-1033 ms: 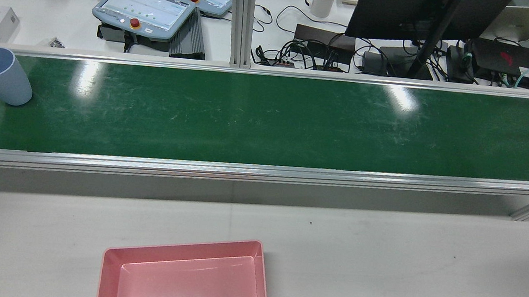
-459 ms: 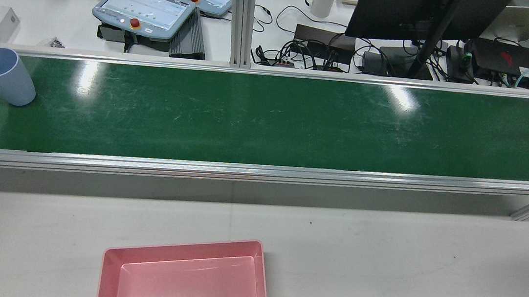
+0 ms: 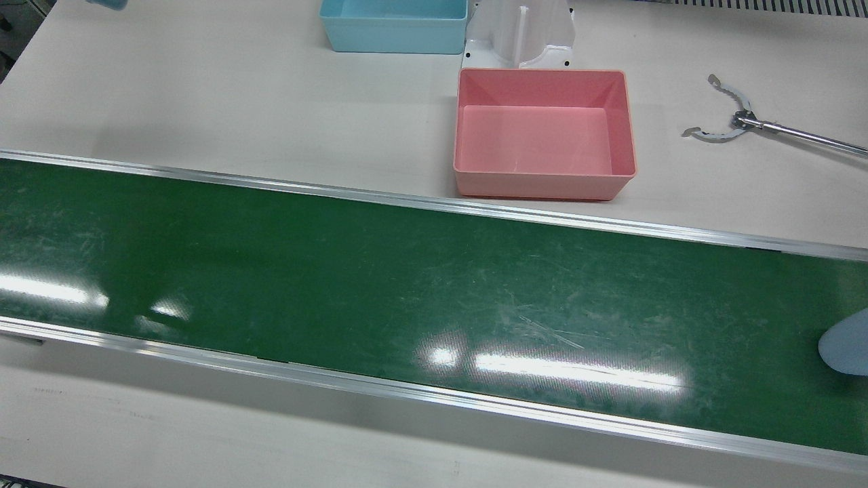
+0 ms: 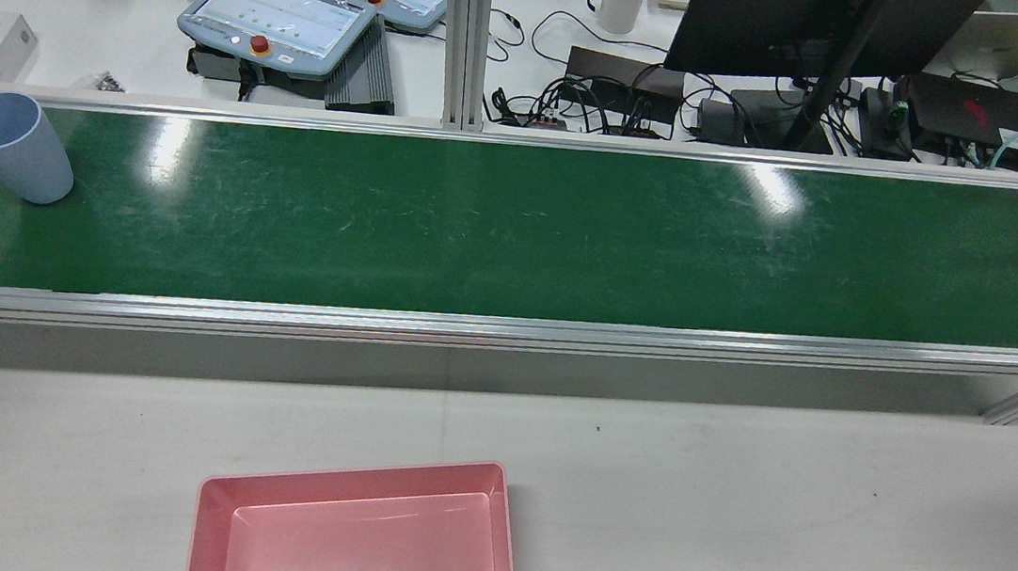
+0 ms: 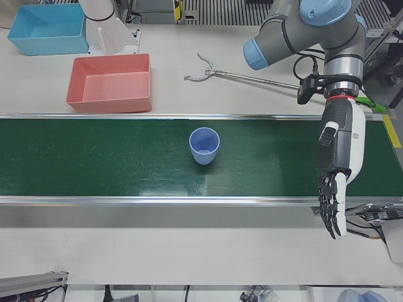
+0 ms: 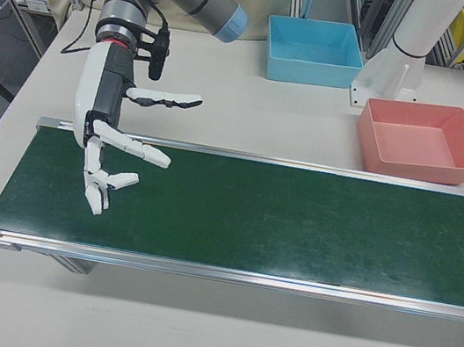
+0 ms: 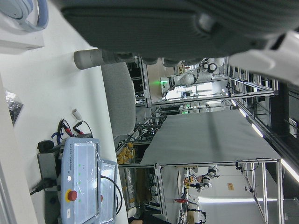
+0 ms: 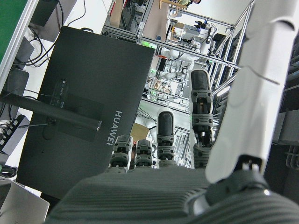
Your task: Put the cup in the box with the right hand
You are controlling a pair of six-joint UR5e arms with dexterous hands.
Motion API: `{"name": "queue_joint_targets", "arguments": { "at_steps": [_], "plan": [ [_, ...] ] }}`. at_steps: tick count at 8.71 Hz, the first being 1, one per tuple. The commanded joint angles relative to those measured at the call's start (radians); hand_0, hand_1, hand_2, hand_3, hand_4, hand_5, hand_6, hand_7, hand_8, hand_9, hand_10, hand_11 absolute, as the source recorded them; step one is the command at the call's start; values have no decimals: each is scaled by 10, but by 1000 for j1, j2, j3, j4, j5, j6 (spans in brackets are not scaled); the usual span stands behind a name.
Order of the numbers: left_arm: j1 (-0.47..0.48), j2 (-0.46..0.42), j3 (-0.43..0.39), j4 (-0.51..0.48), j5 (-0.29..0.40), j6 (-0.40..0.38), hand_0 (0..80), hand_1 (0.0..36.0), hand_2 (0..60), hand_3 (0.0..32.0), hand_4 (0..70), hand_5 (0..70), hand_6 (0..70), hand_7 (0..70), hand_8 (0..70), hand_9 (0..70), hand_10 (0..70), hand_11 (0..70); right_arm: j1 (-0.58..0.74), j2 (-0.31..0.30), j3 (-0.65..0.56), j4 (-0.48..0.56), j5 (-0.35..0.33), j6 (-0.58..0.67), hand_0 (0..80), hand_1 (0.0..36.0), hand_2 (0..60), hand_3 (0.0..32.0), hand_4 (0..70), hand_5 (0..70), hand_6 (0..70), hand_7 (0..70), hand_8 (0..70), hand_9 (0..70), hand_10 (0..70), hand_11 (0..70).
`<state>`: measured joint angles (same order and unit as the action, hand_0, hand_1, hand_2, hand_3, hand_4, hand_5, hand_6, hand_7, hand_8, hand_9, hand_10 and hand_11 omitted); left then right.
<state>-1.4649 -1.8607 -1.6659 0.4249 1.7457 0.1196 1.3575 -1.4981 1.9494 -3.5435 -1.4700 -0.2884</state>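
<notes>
Standing upright on the green belt, mouth up: the blue cup, far over at nine o'clock in the rear view, well apart from the right hand. Hanging over the opposite end of the belt, at three o'clock, fingers partly bent, holding nothing. Dangling past the belt's front rail, the left hand, fingers straight and slightly apart, gripping nothing. Sitting empty on the white table: the pink box.
</notes>
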Motion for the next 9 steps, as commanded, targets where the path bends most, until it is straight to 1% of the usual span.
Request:
{"name": "queue_joint_targets", "arguments": {
  "at_steps": [1, 9],
  "plan": [
    [0, 0, 0, 0, 0, 0, 0, 0, 0, 0, 0, 0, 0, 0, 0, 0, 0, 0, 0, -1, 0, 0, 0, 0, 571, 123, 0, 0, 436, 55, 127, 537, 40, 145, 90, 147],
    [0, 0, 0, 0, 0, 0, 0, 0, 0, 0, 0, 0, 0, 0, 0, 0, 0, 0, 2, -1, -1, 0, 0, 0, 572, 122, 0, 0, 442, 55, 130, 552, 41, 149, 91, 148]
  ]
}}
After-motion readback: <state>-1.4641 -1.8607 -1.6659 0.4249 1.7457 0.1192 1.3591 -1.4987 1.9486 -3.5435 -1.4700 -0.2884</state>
